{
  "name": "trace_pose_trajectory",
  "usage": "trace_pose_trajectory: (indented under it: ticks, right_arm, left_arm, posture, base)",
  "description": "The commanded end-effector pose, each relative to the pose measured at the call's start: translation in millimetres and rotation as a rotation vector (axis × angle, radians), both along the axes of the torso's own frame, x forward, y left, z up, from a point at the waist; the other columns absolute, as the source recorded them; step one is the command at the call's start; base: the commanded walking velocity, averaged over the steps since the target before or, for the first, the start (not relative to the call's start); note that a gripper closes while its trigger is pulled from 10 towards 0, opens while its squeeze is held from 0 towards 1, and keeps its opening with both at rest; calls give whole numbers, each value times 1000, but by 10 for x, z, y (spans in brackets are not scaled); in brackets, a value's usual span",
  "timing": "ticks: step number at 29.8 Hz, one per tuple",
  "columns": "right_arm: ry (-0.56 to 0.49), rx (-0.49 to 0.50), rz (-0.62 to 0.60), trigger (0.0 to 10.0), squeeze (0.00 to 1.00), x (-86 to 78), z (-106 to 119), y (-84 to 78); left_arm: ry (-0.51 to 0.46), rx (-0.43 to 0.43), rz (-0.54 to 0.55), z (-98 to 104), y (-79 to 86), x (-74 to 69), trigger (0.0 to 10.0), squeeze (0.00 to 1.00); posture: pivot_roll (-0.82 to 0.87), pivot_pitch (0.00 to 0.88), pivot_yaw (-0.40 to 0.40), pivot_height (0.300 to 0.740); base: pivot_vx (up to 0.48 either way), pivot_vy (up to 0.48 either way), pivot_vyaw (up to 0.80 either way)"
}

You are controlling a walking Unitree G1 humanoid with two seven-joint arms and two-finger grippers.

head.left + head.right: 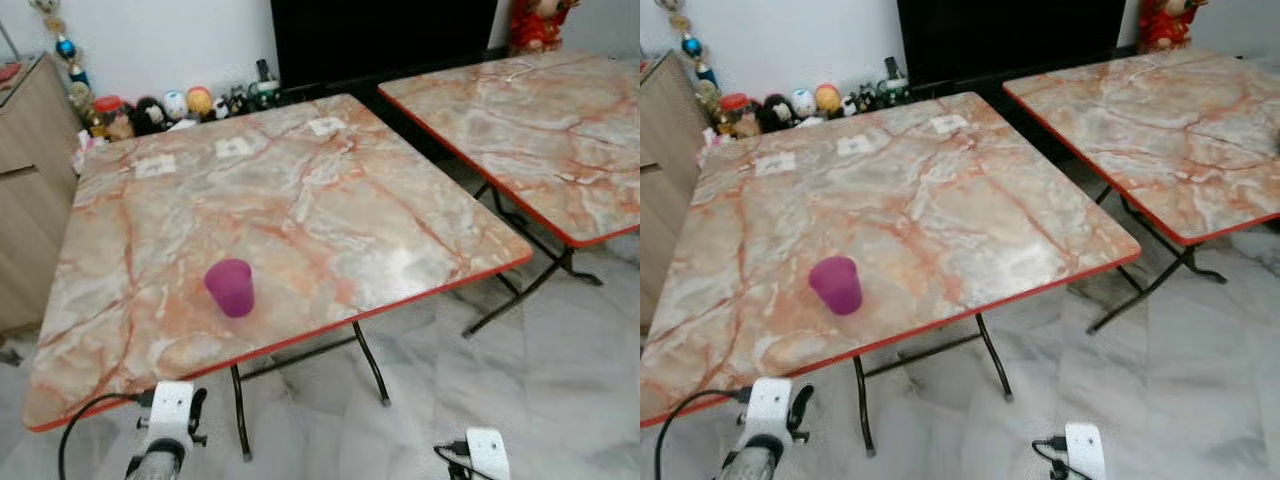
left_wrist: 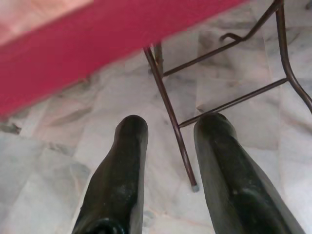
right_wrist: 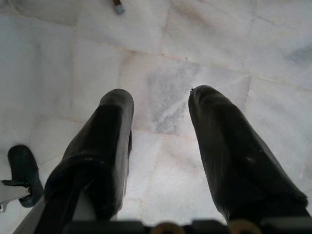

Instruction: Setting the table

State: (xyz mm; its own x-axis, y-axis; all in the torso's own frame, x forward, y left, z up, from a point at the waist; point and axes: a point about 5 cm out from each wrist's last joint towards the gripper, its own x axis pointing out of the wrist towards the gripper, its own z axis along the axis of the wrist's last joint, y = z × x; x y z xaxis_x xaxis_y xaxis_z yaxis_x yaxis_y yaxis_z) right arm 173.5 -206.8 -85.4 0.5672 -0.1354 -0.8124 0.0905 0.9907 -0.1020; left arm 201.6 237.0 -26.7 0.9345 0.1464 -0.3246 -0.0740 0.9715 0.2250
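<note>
Both spread claws, left claw (image 2: 168, 141) and right claw (image 3: 158, 114), are being held high over the floor while the purple cup (image 1: 230, 287) on the marble-patterned counter (image 1: 300, 210) is best being approached squarely.

A purple plastic cup (image 1: 230, 287) stood upright near the marble-patterned table's (image 1: 300, 210) near-left edge, mouth up.

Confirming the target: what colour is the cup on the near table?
Purple cup, clearest in the left eye view.
</note>
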Motion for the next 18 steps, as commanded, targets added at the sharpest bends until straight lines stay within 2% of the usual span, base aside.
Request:
trace_pose_trajectory:
  ticks: [1, 5, 10, 11, 12, 15, 18]
  right_arm:
    - [-3, 1, 6, 10000, 0, 12, 2, 18]
    - [-1, -3, 24, 10000, 0, 20, 5, 21]
    - [14, -24, 70, 10000, 0, 26, 3, 40]
    - [14, -24, 70, 10000, 0, 26, 3, 40]
    - [14, -24, 69, 10000, 0, 26, 2, 42]
    - [14, -24, 68, 10000, 0, 26, 1, 47]
    - [13, -23, 68, 10000, 0, 26, 0, 56]
  left_arm:
    - [-69, 5, 2, 112, 99, -59, 10000, 0]
    - [-157, 13, -11, 287, 144, -249, 10000, 0]
    - [-239, 25, -101, 560, 65, -274, 10000, 0]
    - [-239, 25, -101, 560, 65, -274, 10000, 0]
    - [-277, 28, -136, 691, 24, -247, 10000, 0]
    - [-334, 35, -169, 908, -28, -184, 10000, 0]
    - [-371, 24, -183, 1099, -103, 53, 10000, 0]
  posture:
    - [-33, 0, 54, 740]
    - [-8, 0, 46, 740]
    - [11, 0, 41, 740]
    - [11, 0, 41, 740]
    - [11, 0, 44, 740]
    - [15, 0, 47, 740]
    - [13, 0, 49, 740]
  base:
    - [0, 0, 0]
    - [0, 0, 0]
    - [0, 0, 0]
    - [0, 0, 0]
    - [0, 0, 0]
    - [0, 0, 0]
    - [0, 0, 0]
